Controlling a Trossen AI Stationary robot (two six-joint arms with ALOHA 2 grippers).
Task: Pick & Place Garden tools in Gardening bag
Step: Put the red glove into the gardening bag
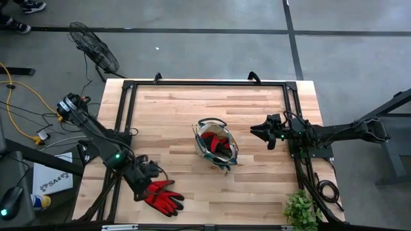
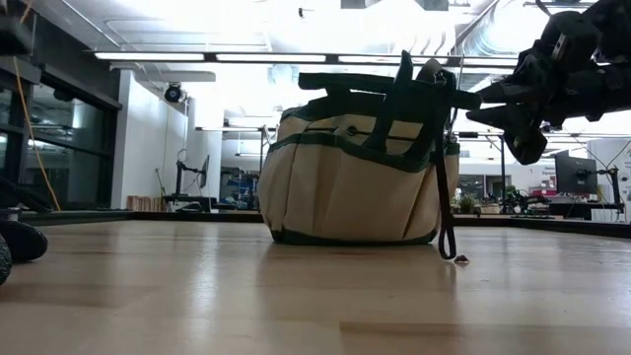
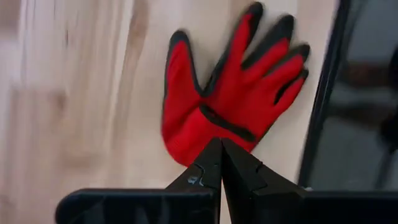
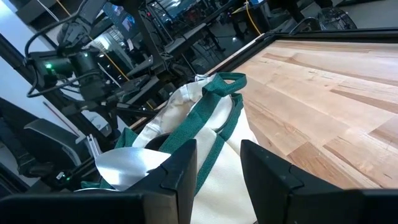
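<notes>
The left end effector (image 3: 221, 163), fingers shut and empty, hovers above the red glove's (image 3: 233, 93) cuff.

gardening bag (image 4: 186, 134) with green loop handle just beyond the right gripper's (image 4: 217, 163) parted fingers (image 4: 177, 171)

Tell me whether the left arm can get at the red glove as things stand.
Probably yes. The left tool, fingers shut, hovers above the cuff of the red glove, which lies flat on bare table near the front edge with nothing covering it. The fingers would have to open first to grasp it.
</notes>
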